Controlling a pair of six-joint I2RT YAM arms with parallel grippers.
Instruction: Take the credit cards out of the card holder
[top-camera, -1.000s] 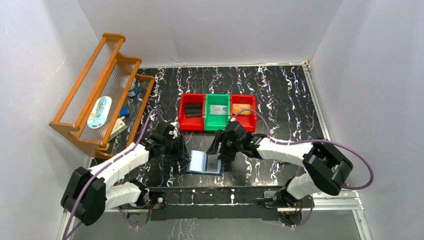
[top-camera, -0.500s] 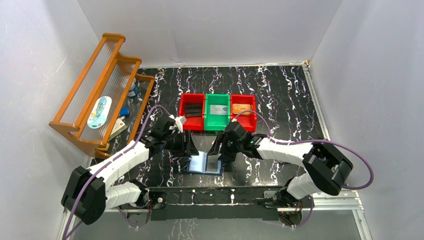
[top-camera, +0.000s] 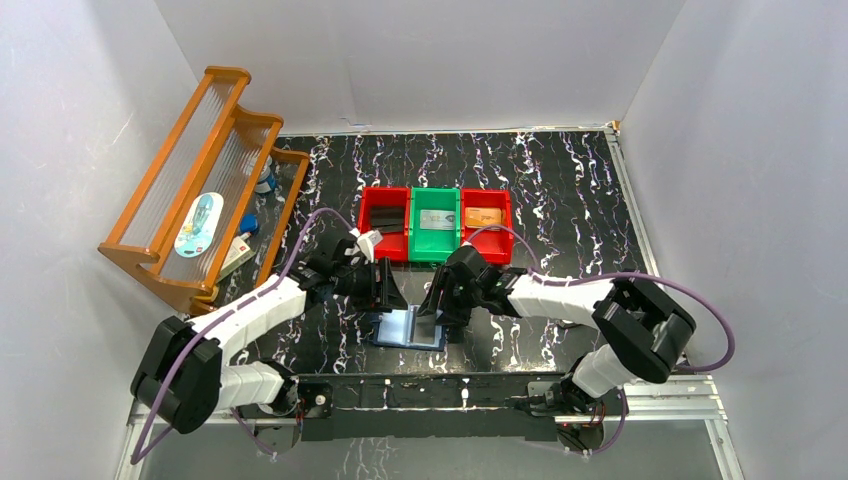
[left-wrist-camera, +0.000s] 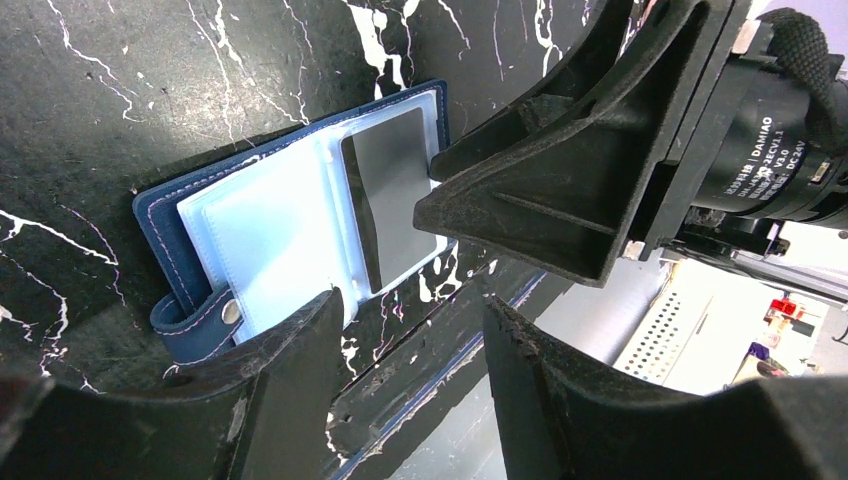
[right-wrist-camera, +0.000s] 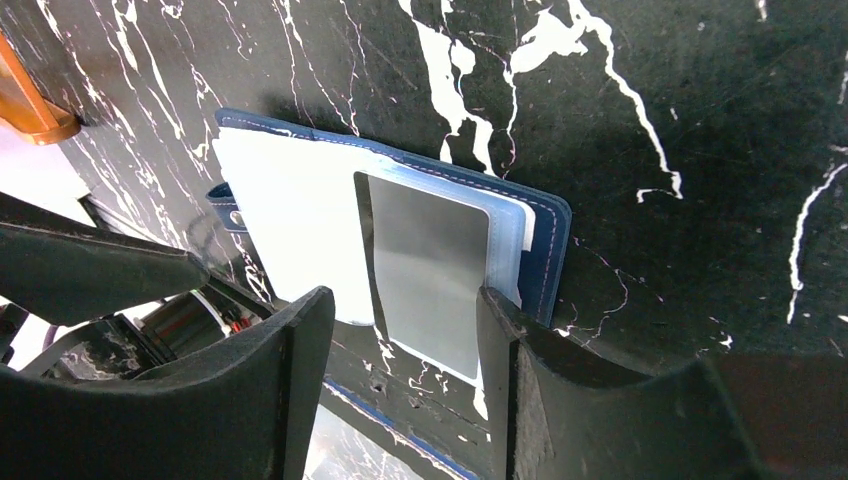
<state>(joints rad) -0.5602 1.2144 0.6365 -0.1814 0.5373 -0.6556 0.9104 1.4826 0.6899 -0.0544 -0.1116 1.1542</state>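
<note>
"So, how far along does the job look?"

"Partway, at a guess. On the left, a black card (top-camera: 384, 220) lies in a red bin (top-camera: 383, 256), which suggests some emptying is done. The left fingers (left-wrist-camera: 290, 370) hover half open over the card holder (top-camera: 400, 327), gripping nothing."

"And the holder?"

"It lies open and flat on the table (top-camera: 560, 190), near the arm bases. Its left sleeve looks empty. The right sleeve has a credit card (right-wrist-camera: 430, 270) in it, seemingly poking past the sleeve's edge."

"The right fingers (right-wrist-camera: 290, 380)?"

"Apart, straddling that card without pinching it. At least this one is left to pull."

"Materials?"

"A stitched navy cover, leather-like, with a snap tab. The pockets are soft, glossy, pale-blue plastic. The card is thin, stiff, smooth grey with rounded corners, and the table is slick black marble pattern."
</note>
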